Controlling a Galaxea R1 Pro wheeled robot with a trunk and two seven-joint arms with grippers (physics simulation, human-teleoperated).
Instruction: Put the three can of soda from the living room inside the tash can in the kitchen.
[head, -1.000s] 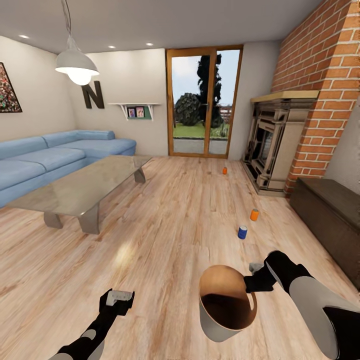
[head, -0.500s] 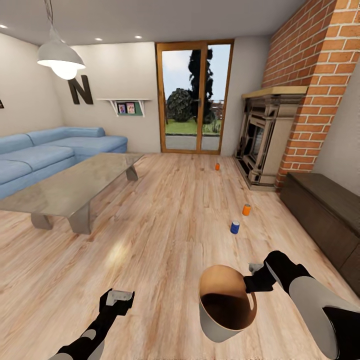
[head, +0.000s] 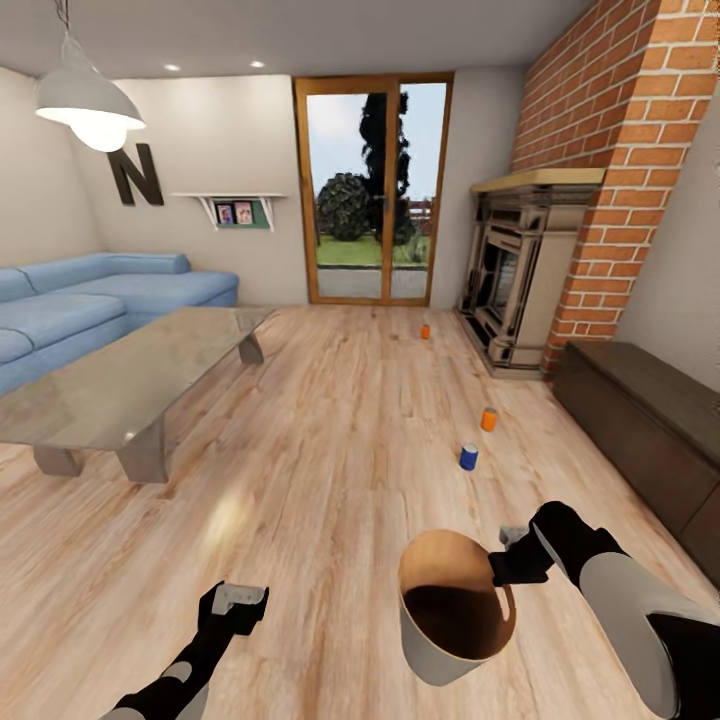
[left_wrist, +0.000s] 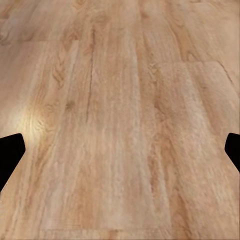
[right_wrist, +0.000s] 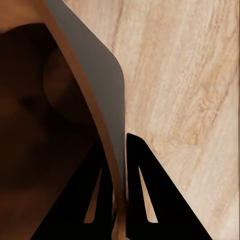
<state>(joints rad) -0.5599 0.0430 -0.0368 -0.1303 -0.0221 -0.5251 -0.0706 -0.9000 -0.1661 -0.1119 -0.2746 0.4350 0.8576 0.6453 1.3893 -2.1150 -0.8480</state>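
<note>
Three soda cans (head: 468, 456) on open floor (head: 330, 440) ahead, right tool (head: 505, 563) pinching trash can (head: 455, 610) rim, left tool (head: 238, 598) spread, empty.

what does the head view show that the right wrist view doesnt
Head view alone: the three cans on the floor, blue can, nearer orange can and far orange can by the fireplace, plus the sofa, glass table and the empty left gripper. Right wrist view alone: its fingers pinching the bin wall, one inside, one outside. Both: the trash can, the right gripper and the wood floor.
</note>
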